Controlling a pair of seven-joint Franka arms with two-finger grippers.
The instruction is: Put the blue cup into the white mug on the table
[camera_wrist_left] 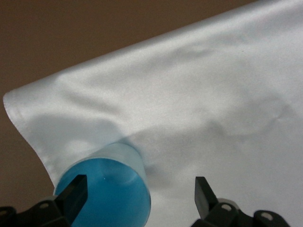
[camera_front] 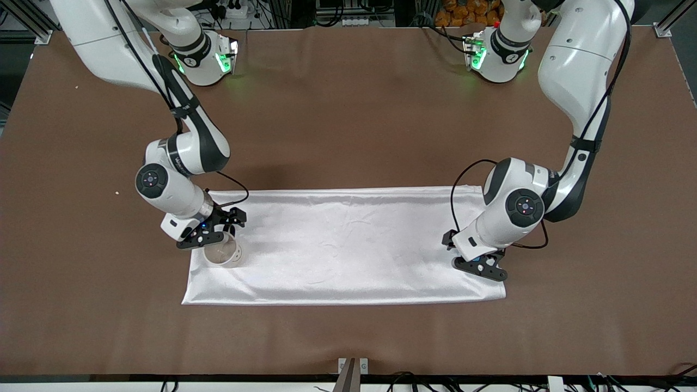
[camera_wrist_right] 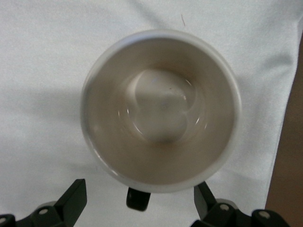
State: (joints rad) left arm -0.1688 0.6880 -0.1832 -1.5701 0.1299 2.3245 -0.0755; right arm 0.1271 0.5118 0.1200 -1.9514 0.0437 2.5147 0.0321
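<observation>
Brown desk (camera_front: 348,109), covered in the middle with a white cloth (camera_front: 348,245). Right tool (camera_front: 209,239) low over the cloth at the right arm's end, fingers wide open, gripping nothing. Directly under this tool the white mug (camera_front: 223,255), upright on the cloth, cream inside, with its black handle (camera_wrist_right: 138,199) between the two open fingers in the right wrist view. Left tool (camera_front: 482,267) low over the cloth corner at the left arm's end, also wide open and holding nothing. Under it the blue cup (camera_wrist_left: 106,189), upright on the cloth, off-centre and close to one finger; hidden by the tool in the front view.
</observation>
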